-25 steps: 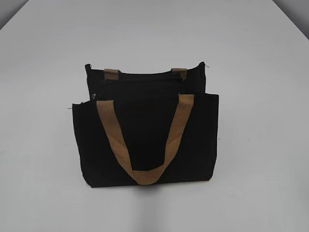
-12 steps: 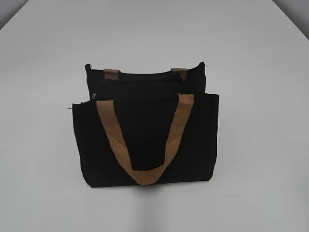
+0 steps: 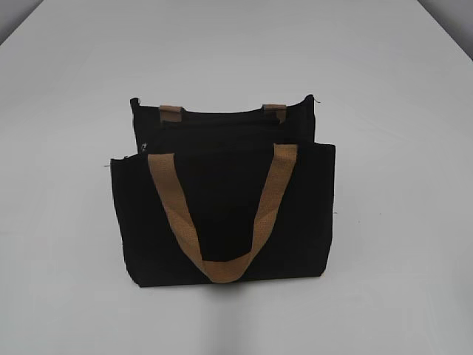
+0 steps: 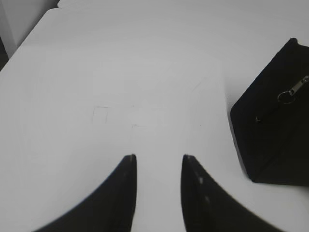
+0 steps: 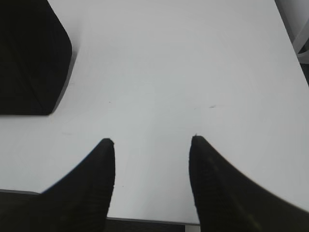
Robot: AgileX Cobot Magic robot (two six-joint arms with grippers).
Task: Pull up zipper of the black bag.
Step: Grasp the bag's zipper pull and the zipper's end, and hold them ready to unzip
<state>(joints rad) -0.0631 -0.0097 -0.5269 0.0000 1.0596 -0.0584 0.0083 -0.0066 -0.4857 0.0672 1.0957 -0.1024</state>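
Zipper pull (image 4: 291,91) hangs at the black bag's (image 3: 222,214) left end on the white table (image 3: 66,148), up and right of the nearer left gripper (image 4: 158,159), narrowly parted and empty; right gripper (image 5: 152,141) gapes wider, empty.

Plain white table (image 3: 66,89), matte, stretching well past everything on it. Directly on it, one black bag (image 3: 222,214), upright near the middle, tan handle draped down its front panel. Left of the bag, faint pencil-thin square marks (image 4: 101,114) on the white surface. Right of the bag, a few tiny specks (image 5: 217,106).
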